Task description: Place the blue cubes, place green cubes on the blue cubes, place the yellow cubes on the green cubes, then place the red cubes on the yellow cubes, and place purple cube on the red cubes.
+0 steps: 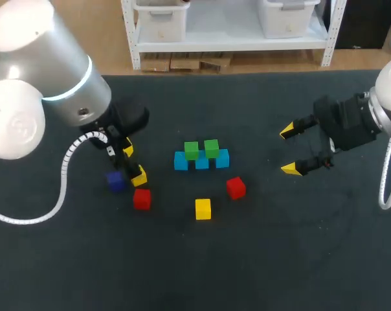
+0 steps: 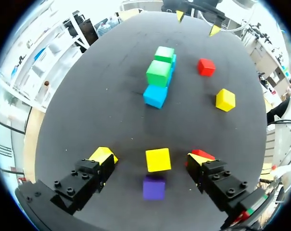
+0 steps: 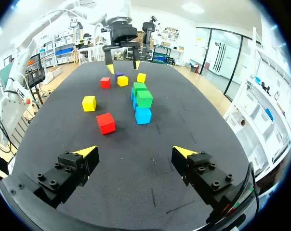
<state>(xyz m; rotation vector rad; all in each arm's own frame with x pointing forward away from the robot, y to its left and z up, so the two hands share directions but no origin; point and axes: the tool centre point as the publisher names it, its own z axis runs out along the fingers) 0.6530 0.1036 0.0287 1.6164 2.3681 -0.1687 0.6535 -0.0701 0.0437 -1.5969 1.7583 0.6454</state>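
Both jaws agape over a dark matte tabletop point(image 1: 279, 259) of loose cubes point(image 1: 202, 208).

Three blue cubes point(image 1: 202, 162) lay in a row on the tabletop point(image 1: 279, 259), with two green cubes point(image 1: 191, 150) on top of them. One yellow cube point(image 1: 202, 208) and one red cube point(image 1: 235, 187) lay loose nearby. A second red cube point(image 1: 142, 199), a second yellow cube point(image 2: 158, 159) and the purple cube point(image 2: 153, 187) clustered at my left gripper point(image 2: 152, 156).

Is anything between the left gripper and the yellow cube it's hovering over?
Nothing visible. The yellow cube sits uncovered between the left gripper's open fingers. The purple cube lies just behind it, toward the wrist, and a red cube sits beside one finger.
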